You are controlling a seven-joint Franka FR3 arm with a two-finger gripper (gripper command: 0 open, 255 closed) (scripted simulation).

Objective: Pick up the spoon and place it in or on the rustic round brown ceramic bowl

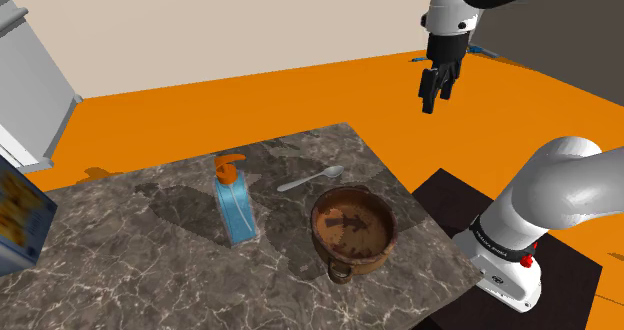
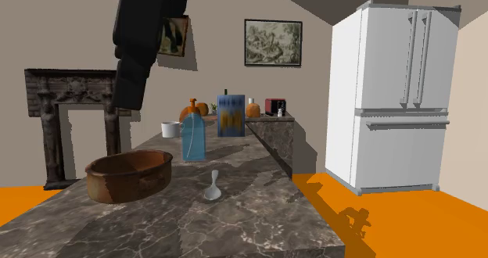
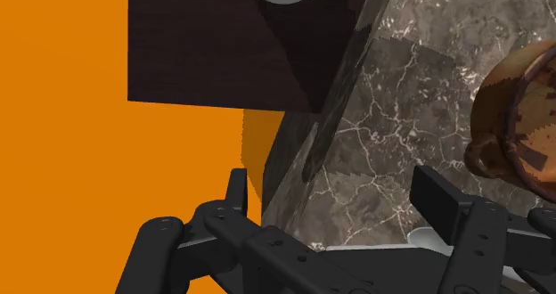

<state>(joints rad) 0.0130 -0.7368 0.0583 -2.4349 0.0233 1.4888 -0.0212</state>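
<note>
My dark, veined marble desk (image 1: pixel 150 268) stands on a flat orange floor (image 1: pixel 200 98). Near the desk's middle a clear blue soap bottle with an orange pump (image 1: pixel 234 210) stands upright. A blue and yellow printed box (image 1: pixel 20 218) sits at the shoulder view's left edge. In the second exterior view a small white mug (image 2: pixel 170 129) stands far behind the bottle. A tall white fridge (image 2: pixel 395 100) is at that view's right and a dark carved fireplace (image 2: pixel 70 116) at its left. A framed picture (image 2: pixel 273 42) hangs on the beige wall.
</note>
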